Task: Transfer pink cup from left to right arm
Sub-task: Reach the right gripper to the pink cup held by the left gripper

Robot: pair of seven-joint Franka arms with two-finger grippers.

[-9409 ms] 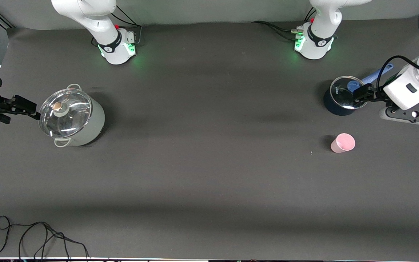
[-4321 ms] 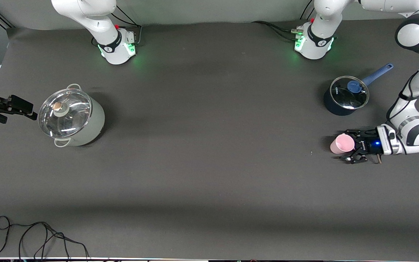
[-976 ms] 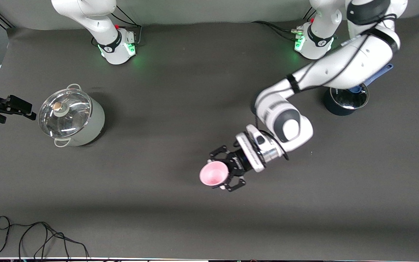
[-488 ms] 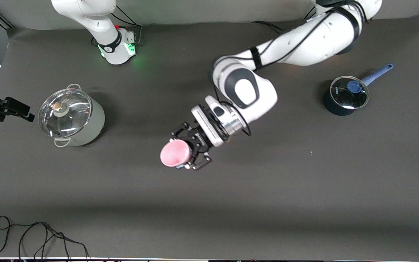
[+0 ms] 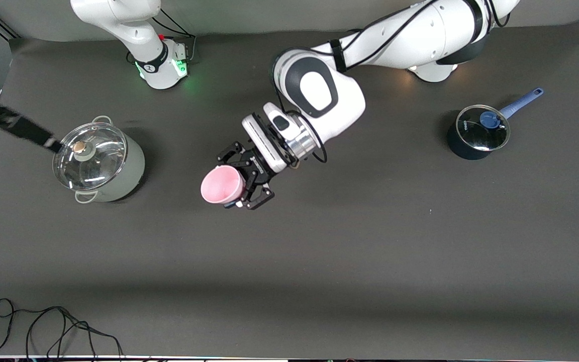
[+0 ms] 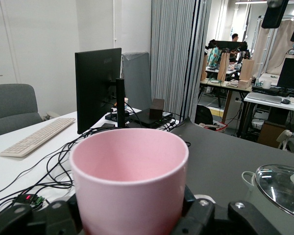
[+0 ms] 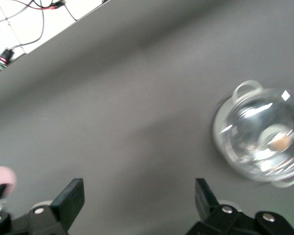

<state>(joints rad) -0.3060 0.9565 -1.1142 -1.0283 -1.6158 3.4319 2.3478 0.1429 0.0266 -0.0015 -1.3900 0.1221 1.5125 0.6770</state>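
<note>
In the front view, a dark grey worktop filled the frame. The left arm reached from the upper right of the frame down to the centre. Its left gripper hung over the middle of the worktop, fingers closed on the pink cup. The cup was held clear of the surface, upright, its open mouth seen from above. At the left edge of the frame, the right gripper showed as a dark blurred streak just above the rim of a pale green pot with a glass lid. A dark blue saucepan with a glass lid and a blue handle stood at the right of the frame, well apart from the cup. A loose black cable lay in the lower left corner.

In the left wrist view, the pink cup filled the centre, upright, with its rim level and its inside bare. The black fingers pressed against its lower sides. The glass lid of the pale green pot showed at the lower right edge. A desk with a monitor and keyboard stood in the left half.

In the right wrist view, the right gripper looked down on bare worktop, its two black fingers spread wide apart with nothing between them. The pale green pot sat at the right of the frame. A sliver of the pink cup showed at the left edge.
</note>
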